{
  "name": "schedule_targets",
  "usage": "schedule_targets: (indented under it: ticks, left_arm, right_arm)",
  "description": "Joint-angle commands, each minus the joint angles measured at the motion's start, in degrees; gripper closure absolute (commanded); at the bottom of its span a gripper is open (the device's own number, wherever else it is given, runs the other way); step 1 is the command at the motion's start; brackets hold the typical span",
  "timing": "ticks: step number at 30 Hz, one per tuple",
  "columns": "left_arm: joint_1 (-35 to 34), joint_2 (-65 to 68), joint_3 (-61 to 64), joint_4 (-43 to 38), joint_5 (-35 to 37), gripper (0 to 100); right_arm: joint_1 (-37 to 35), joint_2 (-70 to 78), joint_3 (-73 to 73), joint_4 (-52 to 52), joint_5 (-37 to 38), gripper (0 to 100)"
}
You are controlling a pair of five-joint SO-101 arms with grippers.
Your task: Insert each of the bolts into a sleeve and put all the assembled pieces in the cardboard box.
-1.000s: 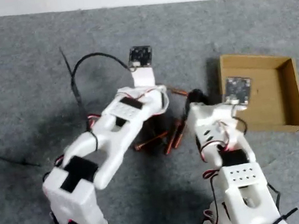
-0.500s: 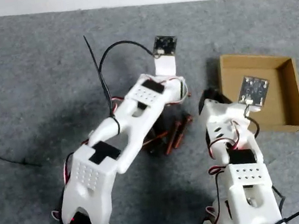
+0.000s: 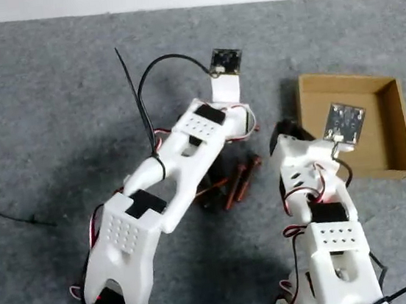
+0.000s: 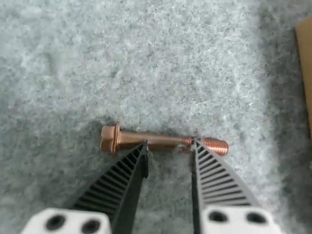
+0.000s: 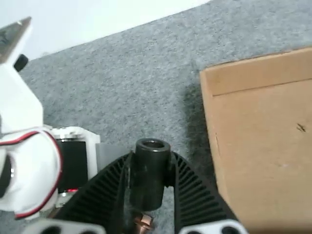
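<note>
Poising the left gripper (image 4: 169, 146), fingers parted, at a copper bolt (image 4: 161, 141) lying on grey carpet (image 4: 146, 58); more bolts (image 3: 240, 181) lying between the arms; clenching a black sleeve (image 5: 148, 180) in the right gripper (image 5: 150, 158), near the cardboard box (image 3: 405, 123).

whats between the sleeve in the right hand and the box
Just bare grey carpet, as the right wrist view shows: nothing lies between the black sleeve in the right hand and the cardboard box.
</note>
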State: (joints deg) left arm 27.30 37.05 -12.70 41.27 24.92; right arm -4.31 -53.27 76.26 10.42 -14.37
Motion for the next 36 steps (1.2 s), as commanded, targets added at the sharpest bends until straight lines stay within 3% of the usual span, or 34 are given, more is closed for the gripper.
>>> schedule_targets:
  ticks: [1,4,8,19,36]
  left_arm:
    - [0.57,-0.66,-2.68,-1.05,1.23,84]
    - [1.19,-0.66,-2.33,-0.70,6.86,77]
    - [2.24,-0.66,-2.68,2.20,8.44,70]
    - [1.80,-0.66,-2.51,2.37,12.84,72]
    - [0.84,-0.75,-2.77,2.02,12.92,78]
  right_arm:
    - [0.57,-1.36,-1.10,-1.98,0.70,99.5]
    - [0.57,-1.36,-1.10,-1.98,0.70,99.5]
    - [0.57,-1.36,-1.10,-1.98,0.70,99.5]
    - [0.48,-1.27,-1.10,-1.98,0.70,99.5]
    - [0.48,-1.27,-1.10,-1.98,0.70,99.5]
